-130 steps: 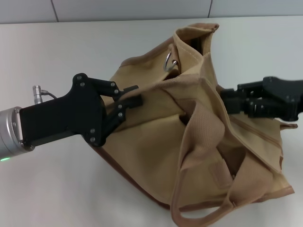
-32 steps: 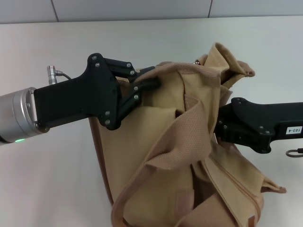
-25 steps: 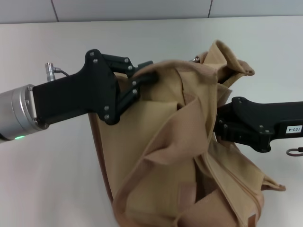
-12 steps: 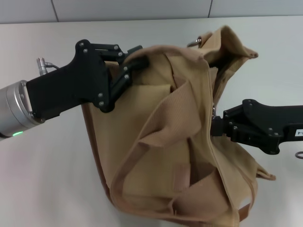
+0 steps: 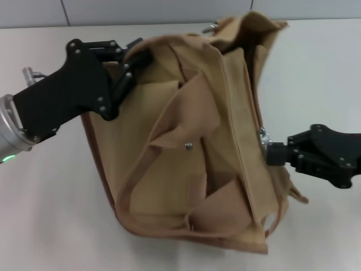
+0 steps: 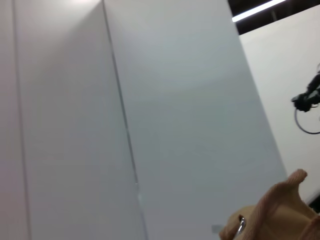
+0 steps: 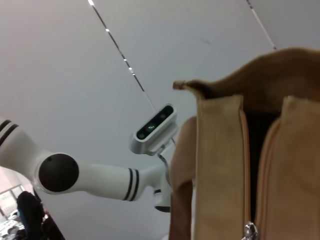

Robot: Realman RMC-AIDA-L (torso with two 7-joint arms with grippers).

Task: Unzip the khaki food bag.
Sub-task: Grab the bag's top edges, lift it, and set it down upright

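The khaki food bag (image 5: 192, 147) is held above the table (image 5: 45, 226), its long axis running from the far edge toward the near edge. Its top fabric is pinched by the left gripper (image 5: 135, 53). The silver zipper pull (image 5: 262, 134) is clamped by the right gripper (image 5: 272, 152).

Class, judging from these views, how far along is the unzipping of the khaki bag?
Done: the left gripper pins the khaki food bag by its top corner. In hand: the right gripper is at the silver zipper pull, the seam behind it gaping. Left: how much zip remains shut cannot be told.
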